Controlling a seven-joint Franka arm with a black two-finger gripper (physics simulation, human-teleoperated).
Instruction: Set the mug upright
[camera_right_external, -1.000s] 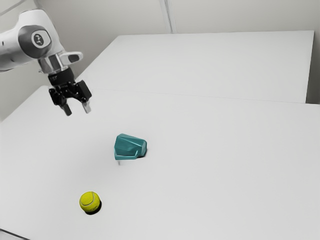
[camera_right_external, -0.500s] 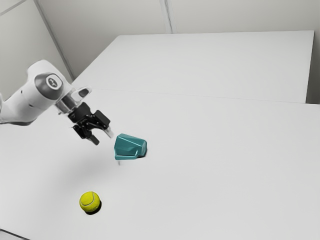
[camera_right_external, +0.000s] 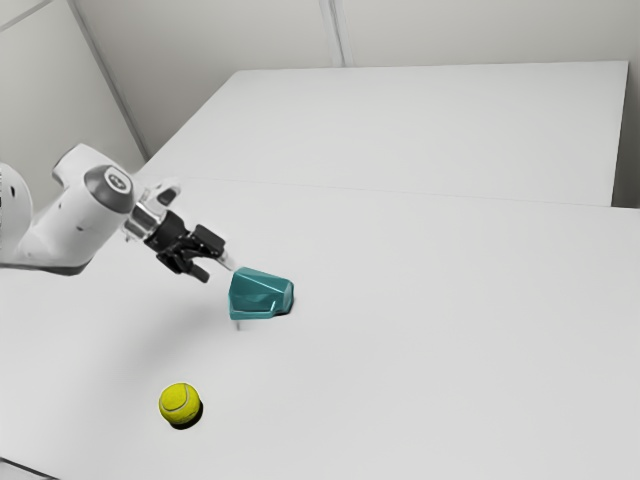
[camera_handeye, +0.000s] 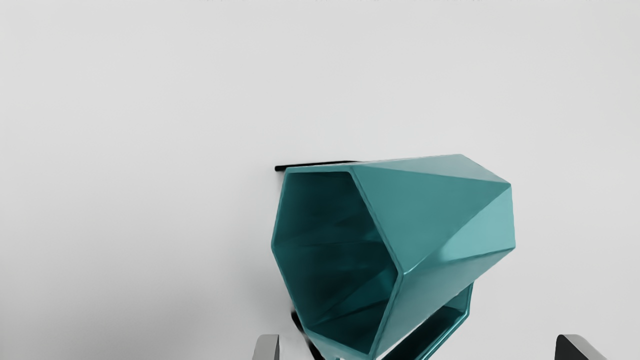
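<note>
My gripper (camera_right_external: 221, 272) hangs tilted on the exterior view's left of the mug, close to its rim end. The teal faceted mug (camera_right_external: 260, 293) lies on its side on the white table. From the wrist view, the mug (camera_handeye: 430, 215) turns its hollow mouth toward my hand, and its handle runs along the side nearer the fingertips. The gripper (camera_handeye: 417, 347) is open, its two fingertips wide apart, with neither seen pressing on the mug.
A yellow tennis ball (camera_right_external: 180, 403) rests on the white table (camera_right_external: 450, 340), nearer the exterior camera than the mug. Behind it stands another white surface (camera_right_external: 430, 125).
The arm has come down and toward the exterior view's right, and my hand has tilted toward the mug. Mug and ball have stayed where they were.
</note>
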